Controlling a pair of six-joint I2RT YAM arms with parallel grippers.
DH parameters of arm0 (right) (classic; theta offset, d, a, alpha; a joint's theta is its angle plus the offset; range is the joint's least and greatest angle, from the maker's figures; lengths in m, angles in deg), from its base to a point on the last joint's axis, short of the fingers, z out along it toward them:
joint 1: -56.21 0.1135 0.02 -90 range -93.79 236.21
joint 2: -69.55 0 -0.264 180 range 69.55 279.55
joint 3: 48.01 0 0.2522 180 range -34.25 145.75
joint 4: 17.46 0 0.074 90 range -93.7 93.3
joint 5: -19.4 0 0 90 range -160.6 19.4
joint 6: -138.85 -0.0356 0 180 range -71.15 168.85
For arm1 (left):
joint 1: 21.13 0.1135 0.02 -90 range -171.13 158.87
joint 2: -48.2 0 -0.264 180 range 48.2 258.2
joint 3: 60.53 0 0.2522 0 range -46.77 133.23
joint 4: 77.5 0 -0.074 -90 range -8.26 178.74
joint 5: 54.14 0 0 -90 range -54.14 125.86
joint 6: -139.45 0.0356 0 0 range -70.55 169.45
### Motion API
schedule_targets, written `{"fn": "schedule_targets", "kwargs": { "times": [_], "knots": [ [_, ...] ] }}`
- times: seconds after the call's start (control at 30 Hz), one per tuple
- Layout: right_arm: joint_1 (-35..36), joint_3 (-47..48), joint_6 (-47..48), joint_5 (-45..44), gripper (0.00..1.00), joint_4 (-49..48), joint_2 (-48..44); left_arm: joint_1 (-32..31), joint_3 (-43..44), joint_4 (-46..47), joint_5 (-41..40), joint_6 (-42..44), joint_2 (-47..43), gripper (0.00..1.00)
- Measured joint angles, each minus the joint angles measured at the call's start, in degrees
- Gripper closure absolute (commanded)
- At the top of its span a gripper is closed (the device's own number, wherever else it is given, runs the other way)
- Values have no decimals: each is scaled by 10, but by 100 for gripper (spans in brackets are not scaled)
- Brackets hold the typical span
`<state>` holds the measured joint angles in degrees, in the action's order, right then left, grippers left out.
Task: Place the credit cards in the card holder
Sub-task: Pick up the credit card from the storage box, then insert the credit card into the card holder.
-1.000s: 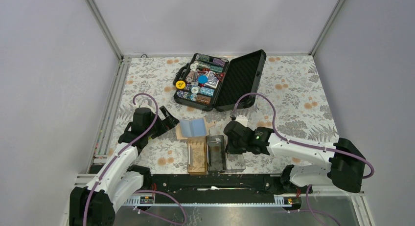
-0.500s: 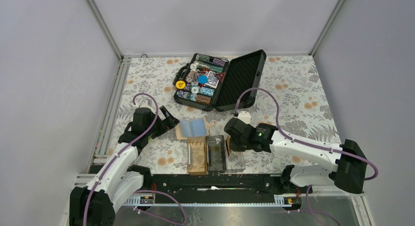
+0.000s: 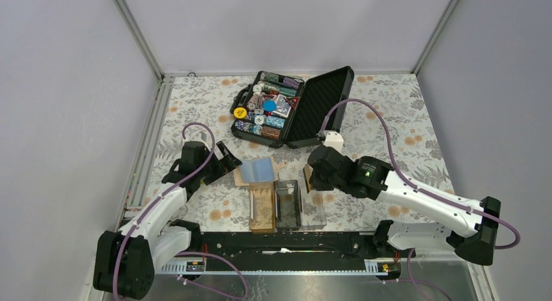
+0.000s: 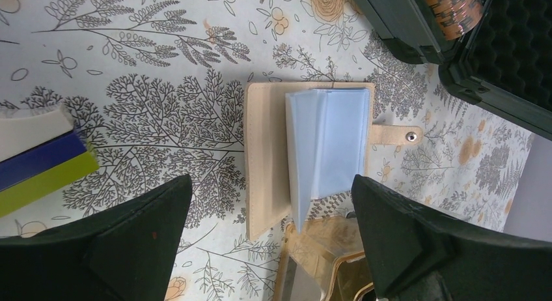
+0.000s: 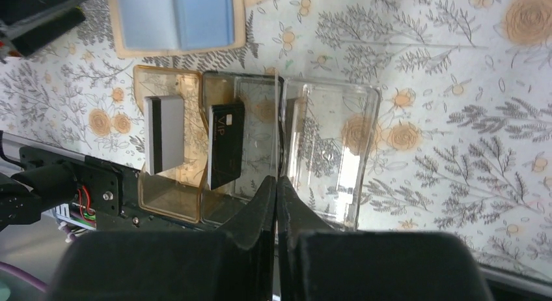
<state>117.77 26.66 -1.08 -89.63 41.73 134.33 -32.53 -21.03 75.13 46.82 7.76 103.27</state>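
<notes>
Our right arm [image 3: 416, 195] has lifted above the plastic trays [image 3: 319, 213] at the table's [image 3: 403, 118] near edge.
Its wrist view shows us the right gripper [image 5: 278, 181] pinching a credit card [image 5: 278, 118] edge-on; left gripper [image 4: 271, 182] spread.

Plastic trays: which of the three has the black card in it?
The middle tray: its black card reads VIP. The brown tray beside it holds a grey card.

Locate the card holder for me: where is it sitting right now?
In the top view, the card holder is the open beige wallet, directly behind the plastic trays at the middle of the near edge of the table.
</notes>
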Motion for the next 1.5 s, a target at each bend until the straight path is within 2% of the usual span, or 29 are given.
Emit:
{"fn": "schedule_targets", "kwargs": {
  "times": [0.17, 0.3, 0.47, 0.6, 0.8, 0.97, 1.23, 1.37, 1.5],
  "knots": [
    [-4, -1, 47, 0, 100, -69, 5, 0, 0, 17, 11, -2, 30, 3],
    [-28, -1, 89, 33, 100, -170, 50, 0, -1, 32, 17, -4, 54, 9],
    [-77, 0, 133, 89, 100, -279, 126, 0, -2, 55, 29, -6, 77, 22],
    [-100, 0, 152, 115, 100, -325, 164, 0, -7, 78, 41, -9, 95, 30],
    [-116, -2, 156, 152, 100, -391, 210, -1, -10, 93, 52, -11, 124, 37],
    [-125, -8, 153, 174, 100, -443, 259, -2, -10, 104, 54, -14, 141, 54],
    [-129, -8, 145, 220, 100, -497, 346, -2, -10, 108, 51, -16, 171, 89],
    [-129, -8, 135, 240, 100, -520, 368, -2, -10, 112, 50, -17, 182, 99],
    [-129, -8, 123, 258, 100, -539, 379, -3, -10, 123, 48, -18, 186, 100]
  ]
}}
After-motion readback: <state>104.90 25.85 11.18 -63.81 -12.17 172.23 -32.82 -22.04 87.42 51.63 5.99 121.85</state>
